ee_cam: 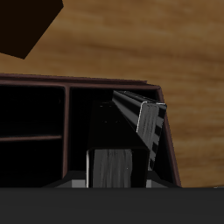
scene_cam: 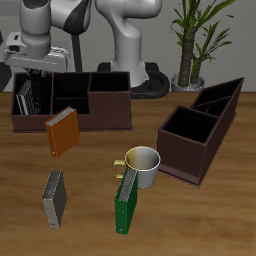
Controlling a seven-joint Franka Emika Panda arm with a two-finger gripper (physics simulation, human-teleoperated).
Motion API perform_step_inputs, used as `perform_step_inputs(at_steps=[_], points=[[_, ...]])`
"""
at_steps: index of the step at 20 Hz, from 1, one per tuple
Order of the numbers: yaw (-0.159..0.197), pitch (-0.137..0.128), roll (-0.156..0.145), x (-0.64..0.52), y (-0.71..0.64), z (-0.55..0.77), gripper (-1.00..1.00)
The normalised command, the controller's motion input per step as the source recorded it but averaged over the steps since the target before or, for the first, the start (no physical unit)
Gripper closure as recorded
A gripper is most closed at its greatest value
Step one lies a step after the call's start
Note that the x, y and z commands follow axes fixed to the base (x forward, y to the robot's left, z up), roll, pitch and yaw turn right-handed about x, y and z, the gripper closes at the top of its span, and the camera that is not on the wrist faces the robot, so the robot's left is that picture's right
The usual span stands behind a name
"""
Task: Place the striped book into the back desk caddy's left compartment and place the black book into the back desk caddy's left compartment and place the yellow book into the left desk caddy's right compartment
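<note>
My gripper (scene_cam: 30, 78) hangs over the back desk caddy (scene_cam: 100, 118) and reaches down into its left compartment. In the wrist view the black book (ee_cam: 109, 131) stands upright in that compartment directly under the gripper (ee_cam: 116, 180), whose fingers press on its two sides. The striped book (ee_cam: 147, 122) leans right beside it in the same compartment. Both books show as dark spines (scene_cam: 24, 98) in the exterior view. The yellow book (scene_cam: 62, 131) stands tilted on the table just in front of the back caddy. The left desk caddy (scene_cam: 185, 155) sits apart and holds nothing.
A white mug (scene_cam: 143, 165) stands mid-table with a green book (scene_cam: 126, 203) standing in front of it. A grey book (scene_cam: 54, 197) stands near the front edge. A potted plant (scene_cam: 190, 50) stands at the back.
</note>
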Motion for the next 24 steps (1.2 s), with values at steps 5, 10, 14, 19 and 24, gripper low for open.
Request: perform_step_inputs(at_steps=[5,10,14,19,24], points=[[-0.007,0.077,0.002,0.06,0.06,-0.33,1.00],[-0.021,0.043,-0.043,0.03,-0.10,-0.13,-1.00],[-0.024,-0.005,-0.018,0.04,-0.01,0.02,-1.00],[-0.010,-0.021,-0.018,0.10,0.01,0.16,-1.00],[0.013,-0.098,-0.025,0.20,0.24,0.39,-1.00]])
